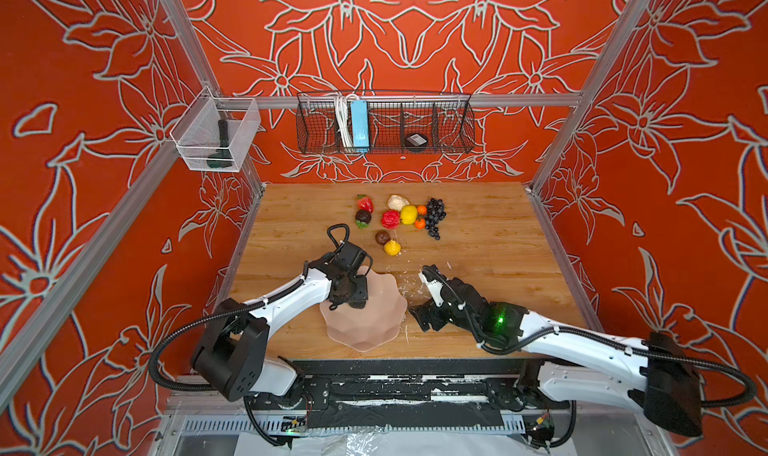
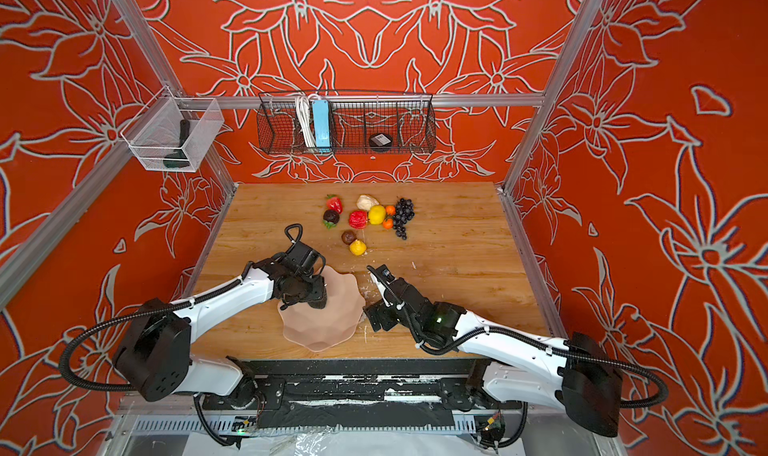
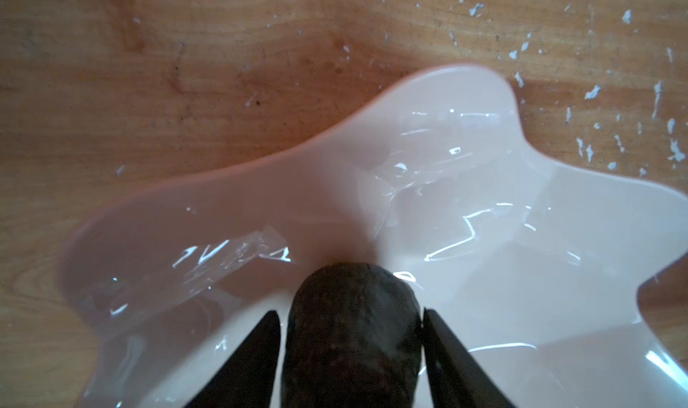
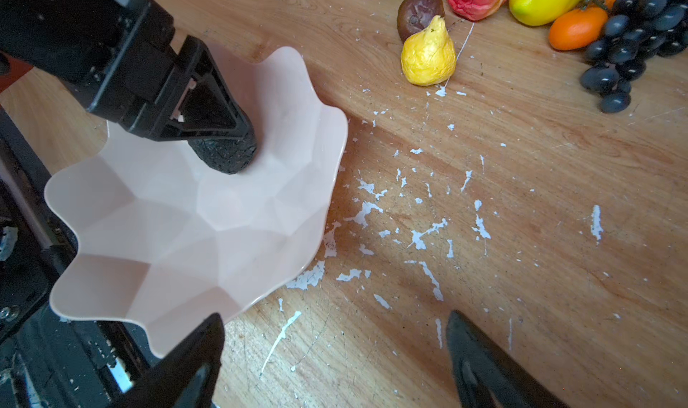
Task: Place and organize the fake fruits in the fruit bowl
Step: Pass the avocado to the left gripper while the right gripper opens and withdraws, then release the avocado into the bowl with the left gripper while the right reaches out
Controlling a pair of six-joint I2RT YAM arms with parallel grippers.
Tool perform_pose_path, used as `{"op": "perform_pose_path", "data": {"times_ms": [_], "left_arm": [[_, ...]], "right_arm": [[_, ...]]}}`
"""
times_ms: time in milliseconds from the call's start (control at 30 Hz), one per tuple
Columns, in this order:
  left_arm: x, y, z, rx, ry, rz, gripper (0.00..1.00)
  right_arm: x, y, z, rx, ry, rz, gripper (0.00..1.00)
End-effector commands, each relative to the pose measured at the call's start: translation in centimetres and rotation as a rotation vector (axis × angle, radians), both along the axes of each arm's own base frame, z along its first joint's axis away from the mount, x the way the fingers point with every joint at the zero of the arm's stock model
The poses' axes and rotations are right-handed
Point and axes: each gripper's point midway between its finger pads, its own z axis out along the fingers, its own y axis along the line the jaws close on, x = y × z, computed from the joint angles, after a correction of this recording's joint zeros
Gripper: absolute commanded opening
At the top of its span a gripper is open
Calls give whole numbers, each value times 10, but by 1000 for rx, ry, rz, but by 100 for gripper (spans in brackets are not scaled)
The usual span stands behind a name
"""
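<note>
Spreading beneath both arms, the wooden table, flecked with white scuffs, carries the pale pink fruit bowl, which lies directly under the left end effector and just beside the right end effector. That right end effector hovers low over bare wood with its jaws wide apart and nothing between them. The left end effector points down into the bowl with its fingers on either side of the dark avocado, whose tip rests on the bowl's inner slope. One finger looks to touch the fruit while a thin pale sliver shows beside the other, so I cannot tell whether it is gripped. Well beyond both end effectors, toward the far edge of the table, the other fruits lie in a loose cluster. It holds the dark grape bunch, a smooth lemon, a red apple, a beige fruit, a strawberry, a mangosteen and two tiny oranges. Nearest the end effectors, a crinkled lemon touches a round brown fruit.
</note>
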Motion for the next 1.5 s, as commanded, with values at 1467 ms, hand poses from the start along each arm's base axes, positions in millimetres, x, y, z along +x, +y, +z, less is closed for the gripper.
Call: {"op": "perform_pose_path", "data": {"times_ms": [1467], "left_arm": [[-33, 57, 105, -142, -594, 160, 90]], "right_arm": [[144, -9, 42, 69, 175, -215, 82]]}}
